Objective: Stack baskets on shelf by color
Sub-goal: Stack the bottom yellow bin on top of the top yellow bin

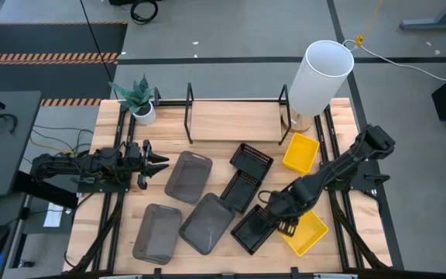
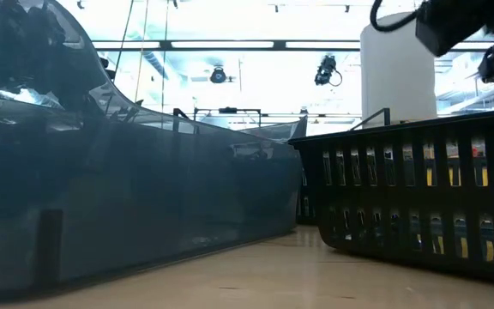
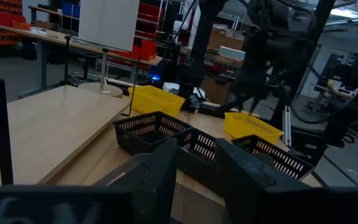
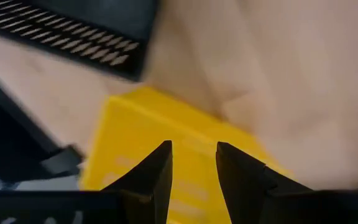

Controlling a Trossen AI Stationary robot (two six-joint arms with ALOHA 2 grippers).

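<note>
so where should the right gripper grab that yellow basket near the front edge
Probably by a thin side wall. The yellow basket lies open side up, flat on the table. The right gripper hovers open above its rim, so it could drop straight down, one finger inside and one outside. The edge away from the black basket looks clearer.

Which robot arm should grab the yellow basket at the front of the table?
The right one. Its hand hangs open just over that yellow basket. The left hand waits far across the table, beside a grey basket.
</note>
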